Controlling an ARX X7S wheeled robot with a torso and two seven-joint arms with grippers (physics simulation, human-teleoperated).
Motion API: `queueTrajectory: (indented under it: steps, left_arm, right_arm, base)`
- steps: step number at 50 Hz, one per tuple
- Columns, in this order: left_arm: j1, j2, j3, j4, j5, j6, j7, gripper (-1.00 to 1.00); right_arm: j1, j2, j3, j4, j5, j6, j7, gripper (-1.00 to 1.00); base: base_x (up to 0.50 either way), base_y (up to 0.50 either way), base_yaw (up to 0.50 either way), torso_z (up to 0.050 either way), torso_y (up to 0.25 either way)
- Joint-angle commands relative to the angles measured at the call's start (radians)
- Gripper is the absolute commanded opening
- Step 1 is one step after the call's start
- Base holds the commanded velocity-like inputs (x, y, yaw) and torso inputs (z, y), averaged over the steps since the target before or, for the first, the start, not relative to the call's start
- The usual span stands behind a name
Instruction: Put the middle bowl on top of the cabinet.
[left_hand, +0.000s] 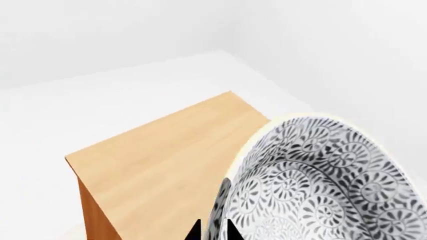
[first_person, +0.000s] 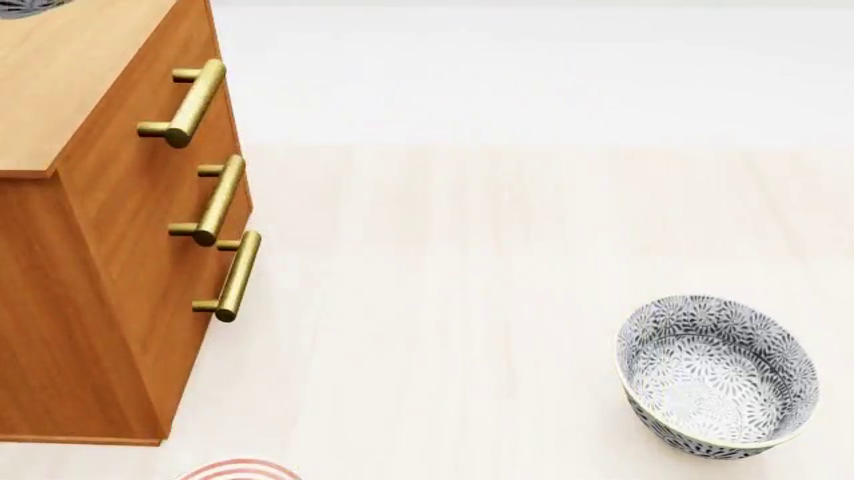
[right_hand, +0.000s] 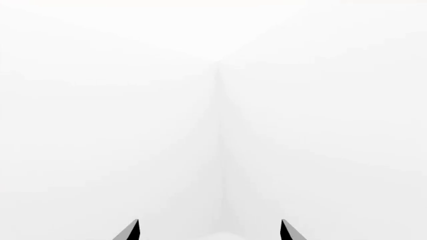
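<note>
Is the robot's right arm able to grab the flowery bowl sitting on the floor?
Probably yes: the grey-patterned white bowl sits alone on open floor, and the right gripper is open and empty, facing blank walls.

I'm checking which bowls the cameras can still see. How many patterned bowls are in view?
2. One bowl stands on the floor right of the cabinet; the middle bowl is in the left gripper over the cabinet top. Others may be out of frame.

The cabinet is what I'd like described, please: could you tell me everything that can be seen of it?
The cabinet is an orange-brown wooden block with a lighter, bare wood top. Its front carries three brass bar handles, one above another, all drawers shut. It stands upright on the pale floor. In the left wrist view the middle bowl, pinched at its rim by the left gripper, sits over the top's near edge; whether it touches the wood cannot be told.
</note>
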Motion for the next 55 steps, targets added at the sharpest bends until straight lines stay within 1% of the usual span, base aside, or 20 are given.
queueTrajectory:
  steps: [1, 5, 10, 20, 23, 24, 26, 33, 55]
  left_arm:
    - [0.025, 0.011, 0.04, -0.113, 0.012, -0.018, 0.043, -1.0]
    - [0.036, 0.005, 0.038, -0.122, 0.011, -0.015, 0.055, -1.0]
    - [0.066, -0.022, 0.029, -0.097, 0.021, 0.029, 0.068, -1.0]
    - [0.101, -0.044, 0.015, -0.085, 0.026, 0.072, 0.092, -1.0]
    - [0.115, -0.051, 0.001, -0.076, 0.024, 0.103, 0.097, -1.0]
    - [0.133, -0.057, -0.021, -0.069, 0.012, 0.157, 0.075, -1.0]
    - [0.152, -0.064, -0.045, -0.061, -0.002, 0.206, 0.064, -1.0]
    - [0.185, -0.08, -0.067, -0.053, -0.005, 0.273, 0.058, -1.0]
    - [0.267, -0.085, -0.056, -0.125, 0.002, 0.276, 0.152, -1.0]
  right_arm:
    - [0.002, -0.001, -0.009, -0.006, -0.007, 0.012, 0.008, 1.0]
    - [0.001, 0.002, -0.007, -0.004, -0.001, 0.015, 0.008, 1.0]
    - [-0.012, 0.004, -0.006, -0.011, -0.003, 0.008, 0.009, 1.0]
    - [-0.022, 0.009, -0.002, -0.015, -0.002, 0.003, 0.011, 1.0]
    - [-0.026, 0.011, 0.001, -0.012, 0.001, -0.003, 0.012, 1.0]
    - [-0.028, 0.012, 0.002, -0.012, 0.002, -0.004, 0.012, 1.0]
    - [-0.03, 0.014, 0.003, -0.011, 0.003, -0.006, 0.012, 1.0]
    - [-0.039, 0.016, 0.009, -0.009, 0.007, -0.017, 0.015, 1.0]
    - [-0.053, 0.019, 0.012, -0.011, 0.005, -0.032, 0.022, 1.0]
  base:
    - [0.0, 0.0, 0.0, 0.0, 0.0]
    - [0.0, 0.0, 0.0, 0.0, 0.0]
    - [0.0, 0.0, 0.0, 0.0, 0.0]
    - [0.0, 0.0, 0.0, 0.0, 0.001]
    - [0.0, 0.0, 0.0, 0.0, 0.0]
    - [0.0, 0.0, 0.0, 0.0, 0.0]
    - [0.0, 0.0, 0.0, 0.0, 0.0]
    - [0.0, 0.0, 0.0, 0.0, 0.0]
    - [0.0, 0.0, 0.0, 0.0, 0.0]
